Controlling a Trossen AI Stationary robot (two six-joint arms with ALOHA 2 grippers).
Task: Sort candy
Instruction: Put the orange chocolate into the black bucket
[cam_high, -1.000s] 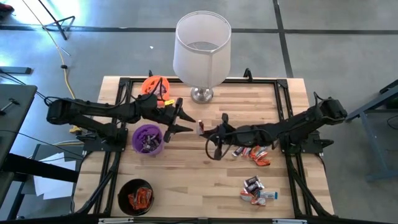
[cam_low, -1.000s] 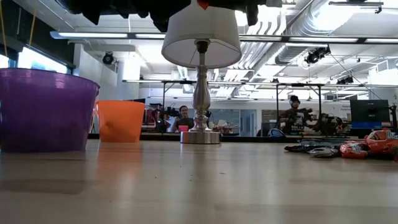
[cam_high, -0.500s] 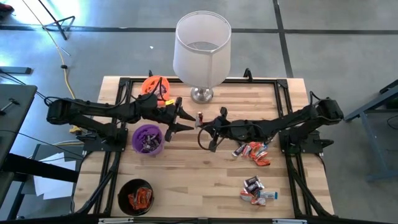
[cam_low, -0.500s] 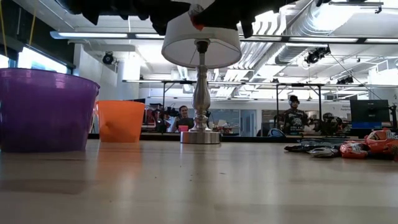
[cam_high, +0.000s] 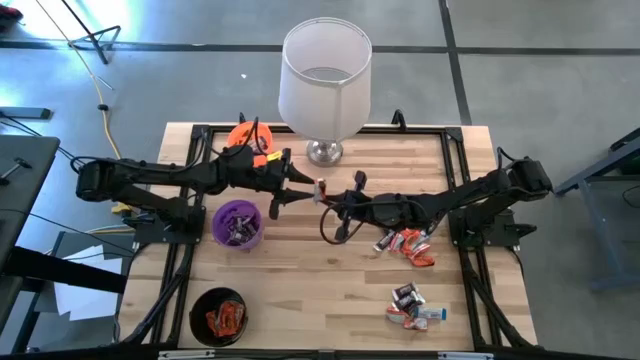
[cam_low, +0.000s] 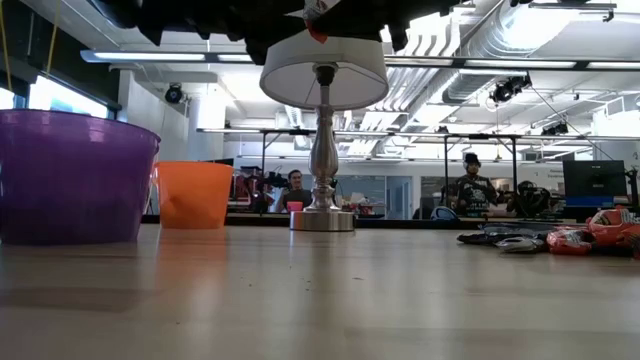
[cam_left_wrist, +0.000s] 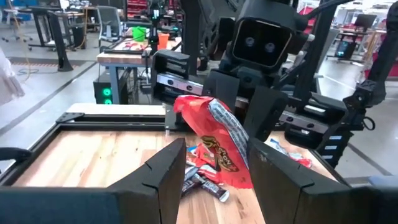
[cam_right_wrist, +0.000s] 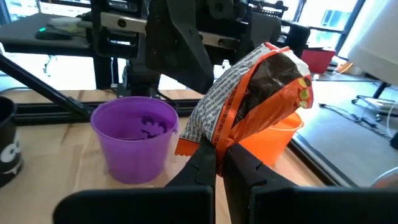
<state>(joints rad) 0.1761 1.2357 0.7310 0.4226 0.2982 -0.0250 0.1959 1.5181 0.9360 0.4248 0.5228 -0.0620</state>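
One candy (cam_left_wrist: 214, 143) in a shiny orange-red wrapper with a silver crimped edge hangs in the air above the table's middle (cam_high: 321, 187). My right gripper (cam_right_wrist: 216, 152) is shut on it, reaching in from the table's right (cam_high: 332, 195). My left gripper (cam_left_wrist: 214, 155) faces it from the left (cam_high: 295, 186), open. Its two fingers stand on either side of the candy. More candy lies in two heaps (cam_high: 405, 242) (cam_high: 412, 305) on the right half of the table. My right gripper pinches one end of the wrapper (cam_right_wrist: 214, 140) between its two fingertips, coming in about level from the table's right. The rest of the candy sticks out past the fingers, clear of the table. My left gripper: whether its fingers (cam_left_wrist: 267, 168) touch the candy, I cannot tell.
A purple cup (cam_high: 238, 222) with dark candy stands under the left gripper. An orange cup (cam_high: 248, 138) stands at the far left, and a black cup (cam_high: 220, 315) with orange candy at the near left. A white-shaded lamp (cam_high: 325, 85) stands at the far middle. People sit in the room beyond (cam_low: 293, 185).
My right gripper has carried the candy toward the table's far edge, up to the left gripper's fingertips, rolling a little on the way. It has stayed shut on the wrapper. The candy now sits between the left gripper's open fingers.
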